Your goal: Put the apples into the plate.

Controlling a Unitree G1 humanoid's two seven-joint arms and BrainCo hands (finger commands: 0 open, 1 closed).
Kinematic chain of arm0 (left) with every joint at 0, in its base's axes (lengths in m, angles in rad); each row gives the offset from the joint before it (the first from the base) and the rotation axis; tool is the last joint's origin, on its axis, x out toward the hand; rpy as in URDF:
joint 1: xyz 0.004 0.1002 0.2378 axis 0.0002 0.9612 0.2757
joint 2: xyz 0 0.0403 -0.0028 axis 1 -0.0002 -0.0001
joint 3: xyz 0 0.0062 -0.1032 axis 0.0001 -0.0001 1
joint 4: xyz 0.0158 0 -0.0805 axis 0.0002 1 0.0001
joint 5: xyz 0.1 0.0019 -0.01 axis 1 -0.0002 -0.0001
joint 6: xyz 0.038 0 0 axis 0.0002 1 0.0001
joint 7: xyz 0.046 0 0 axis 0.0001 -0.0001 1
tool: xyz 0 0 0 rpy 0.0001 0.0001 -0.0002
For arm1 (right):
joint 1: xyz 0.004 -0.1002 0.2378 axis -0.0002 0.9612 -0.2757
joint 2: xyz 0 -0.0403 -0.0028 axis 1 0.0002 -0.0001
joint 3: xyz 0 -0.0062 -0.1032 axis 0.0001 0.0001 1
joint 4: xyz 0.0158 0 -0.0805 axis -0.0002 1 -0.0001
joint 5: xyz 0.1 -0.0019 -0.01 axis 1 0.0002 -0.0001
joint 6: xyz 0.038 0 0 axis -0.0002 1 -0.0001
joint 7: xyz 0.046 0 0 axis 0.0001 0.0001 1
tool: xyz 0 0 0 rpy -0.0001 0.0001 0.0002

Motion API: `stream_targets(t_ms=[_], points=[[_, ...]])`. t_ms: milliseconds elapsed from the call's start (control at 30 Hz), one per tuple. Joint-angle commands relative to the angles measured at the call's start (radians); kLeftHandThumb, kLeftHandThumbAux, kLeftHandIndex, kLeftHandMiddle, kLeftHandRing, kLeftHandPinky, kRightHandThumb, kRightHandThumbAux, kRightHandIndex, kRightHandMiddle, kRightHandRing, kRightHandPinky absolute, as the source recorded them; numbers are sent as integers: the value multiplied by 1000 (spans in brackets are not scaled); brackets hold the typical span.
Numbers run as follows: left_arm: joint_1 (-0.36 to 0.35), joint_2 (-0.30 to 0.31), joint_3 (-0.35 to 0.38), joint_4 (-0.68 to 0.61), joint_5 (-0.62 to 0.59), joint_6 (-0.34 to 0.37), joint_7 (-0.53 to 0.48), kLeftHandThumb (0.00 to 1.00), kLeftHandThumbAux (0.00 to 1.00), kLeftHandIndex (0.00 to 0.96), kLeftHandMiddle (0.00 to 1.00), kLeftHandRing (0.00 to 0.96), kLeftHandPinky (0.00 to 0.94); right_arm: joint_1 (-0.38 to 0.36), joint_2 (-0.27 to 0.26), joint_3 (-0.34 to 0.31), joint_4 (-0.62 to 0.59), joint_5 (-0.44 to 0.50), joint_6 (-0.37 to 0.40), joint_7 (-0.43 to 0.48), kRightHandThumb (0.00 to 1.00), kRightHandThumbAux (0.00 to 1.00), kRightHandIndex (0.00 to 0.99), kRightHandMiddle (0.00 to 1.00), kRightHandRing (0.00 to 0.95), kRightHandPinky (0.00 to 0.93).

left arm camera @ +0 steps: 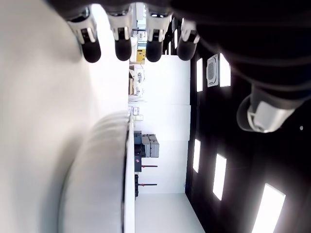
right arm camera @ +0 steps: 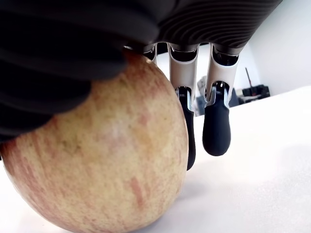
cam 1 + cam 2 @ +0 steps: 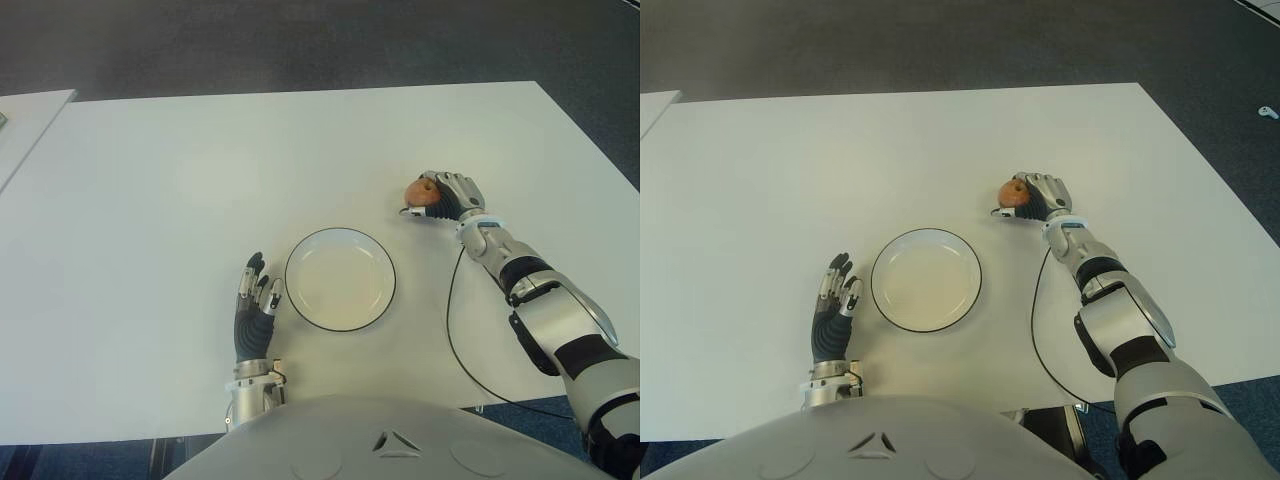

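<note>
The right robot hand [image 3: 447,196] sits right of centre in the left eye view, its fingers [image 2: 216,126] curled around a reddish-yellow apple [image 3: 421,192] that sits on the white bench [image 3: 180,170]. The empty white plate [image 3: 340,278] with a dark rim lies lower, near the frame's middle. The left robot hand [image 3: 255,305] shows just left of the plate, fingers extended and holding nothing.

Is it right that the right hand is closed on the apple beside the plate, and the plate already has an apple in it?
Not quite: the plate is empty, as the left eye view shows. The right hand is closed on the apple beside it.
</note>
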Motion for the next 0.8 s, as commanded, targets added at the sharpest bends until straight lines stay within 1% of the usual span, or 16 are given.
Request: stream_targets(t_ms=[33,67,133,367,533,633,800], points=[[34,-7,2,27,3,24,-8,31,423,0,0,0,0,54,16,27,29,-32,39,33,709,715,441,759,748,694],[34,-7,2,26,2,25,-9,30,423,0,0,0,0,53,18,27,29,-30,40,38,709,716,441,762,751,699],[35,-7,2,24,1,28,-9,31,422,0,0,0,0,51,19,24,28,-25,37,47,708,717,441,791,776,738],[40,-8,1,13,1,38,-8,33,421,0,0,0,0,51,20,12,27,-12,21,60,710,719,441,843,810,791],[43,-7,0,8,-5,47,-12,31,425,0,0,0,0,50,22,1,28,-2,20,75,711,719,440,859,817,795],[44,-7,0,6,-7,55,-12,26,423,0,0,0,0,49,25,-5,28,2,27,88,713,718,440,856,811,777],[46,-8,-1,3,-7,61,-11,26,426,0,0,0,0,49,26,-9,27,5,31,96,714,718,441,856,811,793]])
